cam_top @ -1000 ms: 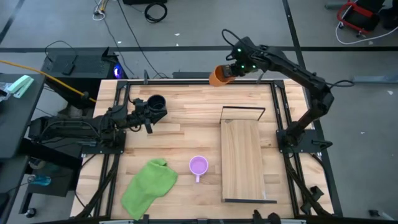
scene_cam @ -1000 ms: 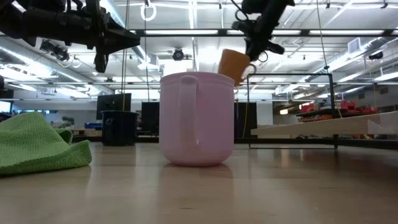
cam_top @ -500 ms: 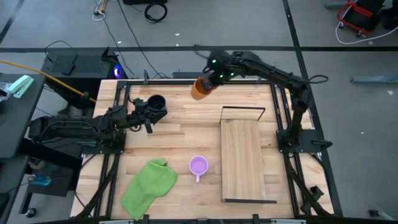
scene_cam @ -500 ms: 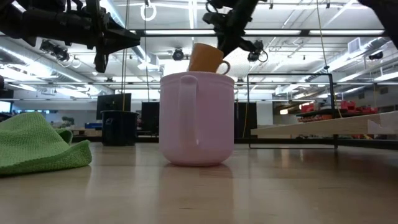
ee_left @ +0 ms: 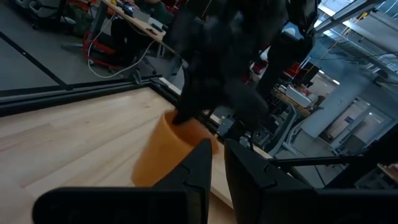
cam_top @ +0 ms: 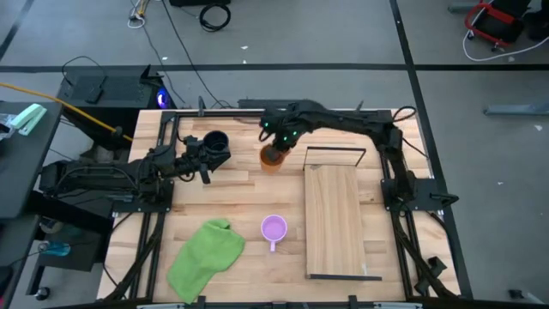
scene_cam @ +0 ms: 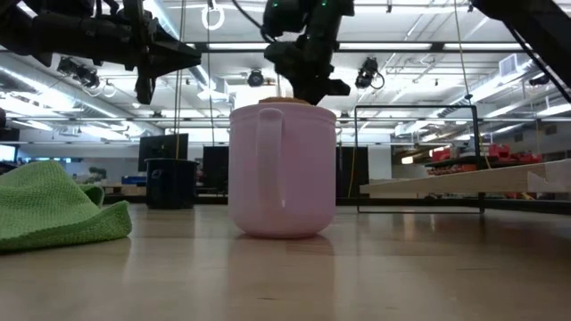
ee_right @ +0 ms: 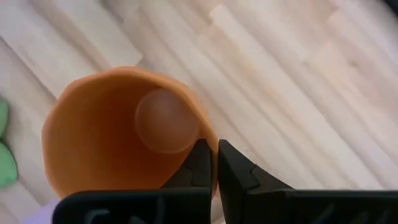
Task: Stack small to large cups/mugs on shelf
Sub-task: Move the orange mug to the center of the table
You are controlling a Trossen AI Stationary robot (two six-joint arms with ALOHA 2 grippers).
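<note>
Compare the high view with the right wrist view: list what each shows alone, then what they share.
Only the high view: the light-wood shelf board, the light purple mug, the green cloth, the black mug and the left gripper beside it.
Only the right wrist view: the orange mug's inside, with the right gripper shut on its rim.
Both: the orange mug and the butcher-block tabletop.

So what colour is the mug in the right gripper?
Orange mug, clearest in the right wrist view, pinched at its rim by the right gripper.
</note>
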